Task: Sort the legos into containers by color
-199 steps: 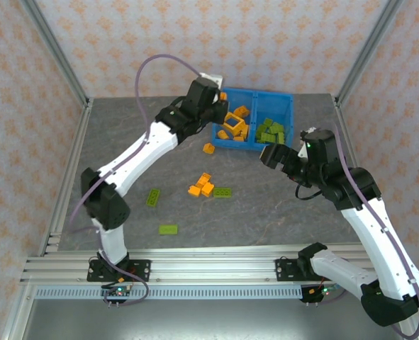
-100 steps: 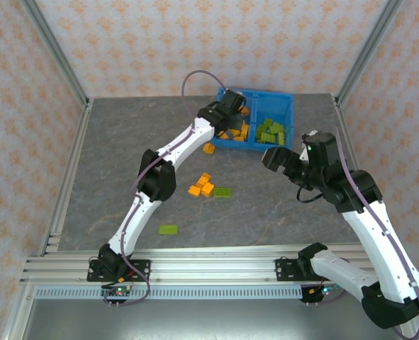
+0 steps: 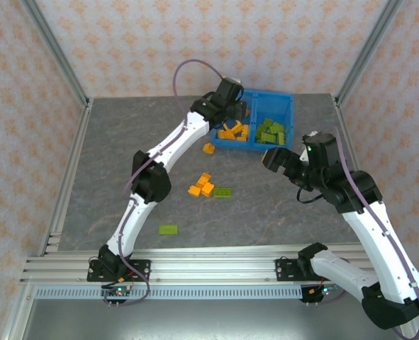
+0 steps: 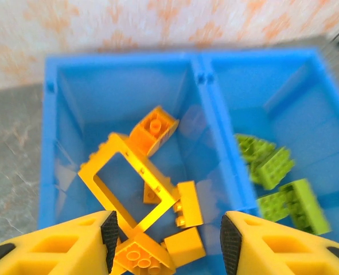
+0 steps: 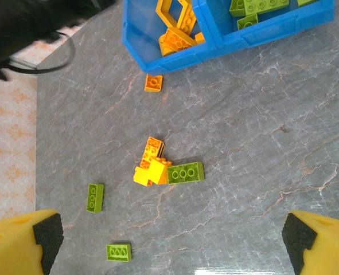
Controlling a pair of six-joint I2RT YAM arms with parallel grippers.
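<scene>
One second on, the left claw (image 4: 169,232) has swung over the orange side of the bright blue plastic bin (image 4: 123,57), open and empty, its load likely delivered.

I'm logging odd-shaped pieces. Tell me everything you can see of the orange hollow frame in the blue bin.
The orange frame is a glossy plastic open rectangle with small studs on its rim, and the bin floor shows through its opening. It lies tilted in the left compartment of the blue bin. It rests against other orange bricks that touch its lower end, and another brick leans by its upper corner.
</scene>
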